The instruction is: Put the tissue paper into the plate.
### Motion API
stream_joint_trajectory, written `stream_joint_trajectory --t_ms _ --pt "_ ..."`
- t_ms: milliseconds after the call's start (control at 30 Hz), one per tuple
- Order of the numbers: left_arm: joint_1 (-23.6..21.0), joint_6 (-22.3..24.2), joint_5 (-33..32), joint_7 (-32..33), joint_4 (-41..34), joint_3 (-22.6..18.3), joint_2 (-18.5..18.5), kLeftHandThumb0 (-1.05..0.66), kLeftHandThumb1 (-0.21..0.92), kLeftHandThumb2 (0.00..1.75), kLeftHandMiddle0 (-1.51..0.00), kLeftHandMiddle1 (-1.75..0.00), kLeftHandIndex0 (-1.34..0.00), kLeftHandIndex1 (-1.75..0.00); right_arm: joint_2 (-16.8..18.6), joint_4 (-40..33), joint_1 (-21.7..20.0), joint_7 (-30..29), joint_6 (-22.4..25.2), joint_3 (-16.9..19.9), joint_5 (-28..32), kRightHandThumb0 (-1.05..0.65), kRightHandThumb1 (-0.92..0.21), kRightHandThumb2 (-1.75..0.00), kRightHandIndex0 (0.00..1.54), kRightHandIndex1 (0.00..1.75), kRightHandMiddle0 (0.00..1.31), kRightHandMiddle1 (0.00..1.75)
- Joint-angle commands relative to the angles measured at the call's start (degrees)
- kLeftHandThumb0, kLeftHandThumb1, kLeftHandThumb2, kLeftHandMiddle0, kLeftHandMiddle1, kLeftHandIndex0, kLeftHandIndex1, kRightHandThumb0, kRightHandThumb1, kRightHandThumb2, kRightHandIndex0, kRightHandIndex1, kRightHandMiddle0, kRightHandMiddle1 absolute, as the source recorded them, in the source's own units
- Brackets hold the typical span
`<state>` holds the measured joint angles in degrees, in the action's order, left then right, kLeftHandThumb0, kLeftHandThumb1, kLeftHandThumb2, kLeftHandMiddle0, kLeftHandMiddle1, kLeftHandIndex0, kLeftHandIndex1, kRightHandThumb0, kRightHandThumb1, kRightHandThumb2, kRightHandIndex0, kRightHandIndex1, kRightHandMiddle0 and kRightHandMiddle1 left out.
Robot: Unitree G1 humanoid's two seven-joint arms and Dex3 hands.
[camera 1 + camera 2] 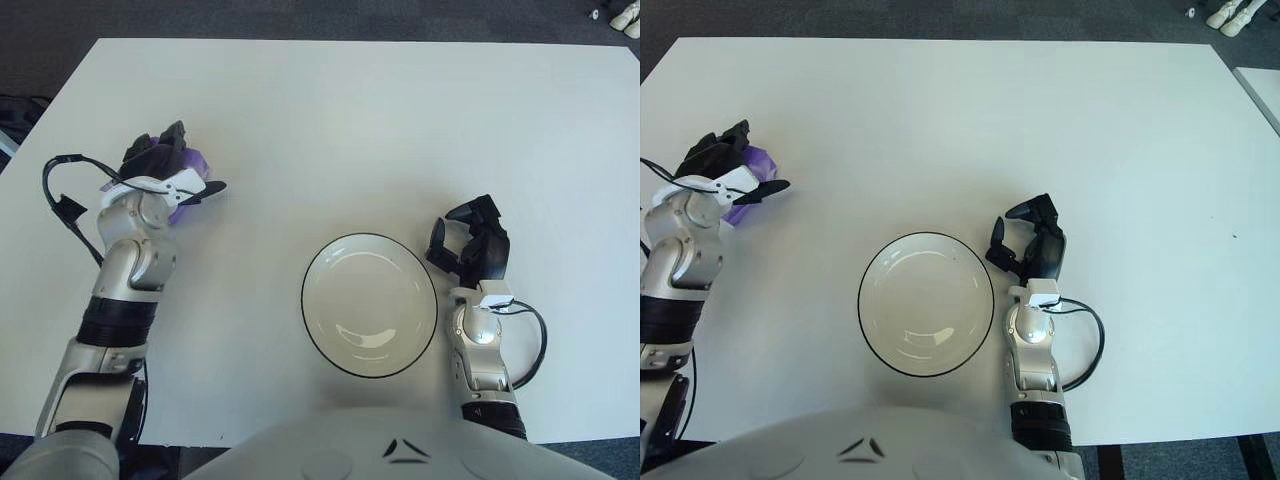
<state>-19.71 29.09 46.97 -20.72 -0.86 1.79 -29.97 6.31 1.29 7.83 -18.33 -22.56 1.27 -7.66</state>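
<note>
The step in hand is the grasp. The left hand (pixel 160 170) is down over the tissue (pixel 190 163), a small purple wad lying on the white counter (pixel 350 120) toward its left side, well apart from the plate (pixel 369 304). The dark fingers (pixel 150 152) are bent over the far side of the wad and the thumb juts out to the right along the counter; purple shows between and beside them, so hand and tissue look to be in contact, but whether the fingers are clamped firmly on it or only draped over it cannot be told from here. The tissue looks to be lying on the counter, not lifted. The plate is empty, white with a dark rim, sitting near the front edge just left of the right hand (pixel 472 245), which shows idle beside the plate's right rim with its fingers loosely curled and holding nothing. By my reading, the task is at its early part: nothing has been carried. The next move calls for the fingers and thumb to close fully on the wad, then a lift clear of the counter and a carry rightward and toward the robot to a spot over the plate's bowl before letting go. A soft, light wad may slip from a loose pinch, so a firm closure before lifting seems wise.
</note>
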Motion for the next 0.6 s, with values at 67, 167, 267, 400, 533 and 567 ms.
stream_joint_trajectory --t_ms 67,167,267,400,533,567 --pt "-2.92 -0.23 -1.4 0.05 7.55 1.63 -2.14 -1.05 0.89 0.3 0.0 0.0 0.0 0.0 0.88 4.19 4.05 0.07 3.38 0.45 0.51 -0.46 -0.38 -1.24 1.06 1.75 0.56 1.75" --pt "-5.15 -2.58 -2.24 0.71 13.87 2.77 -3.39 -1.05 0.91 0.32 0.0 0.0 0.0 0.0 0.85 4.05 4.06 -0.03 3.62 0.49 0.39 -0.46 -0.38 -1.25 1.06 1.75 0.56 1.75" --pt "-6.27 -4.1 -2.65 1.15 17.2 3.88 -4.26 -1.05 0.92 0.35 0.0 0.0 0.0 0.0 0.78 3.97 4.07 0.06 3.76 0.56 0.47 -0.46 -0.38 -1.25 1.06 1.75 0.56 1.75" --pt "-8.58 -8.33 -3.42 3.42 25.28 5.45 -5.51 -1.05 0.92 0.41 0.0 0.0 0.0 0.0 0.69 3.67 4.17 0.28 4.0 0.64 0.68 -0.46 -0.38 -1.25 1.06 1.75 0.56 1.75" --pt "-12.1 -14.73 -4.05 7.6 37.67 7.09 -6.23 -1.05 0.92 0.49 0.0 0.0 0.0 0.0 0.65 3.62 4.12 0.27 3.95 0.75 0.72 -0.46 -0.38 -1.25 1.06 1.75 0.56 1.75" --pt "-12.58 -15.49 -3.89 7.6 38.98 7.64 -6.37 -1.05 0.92 0.53 0.0 0.0 0.0 0.0 0.69 3.71 4.05 0.13 3.73 0.81 0.69 -0.46 -0.38 -1.25 1.06 1.75 0.56 1.75"
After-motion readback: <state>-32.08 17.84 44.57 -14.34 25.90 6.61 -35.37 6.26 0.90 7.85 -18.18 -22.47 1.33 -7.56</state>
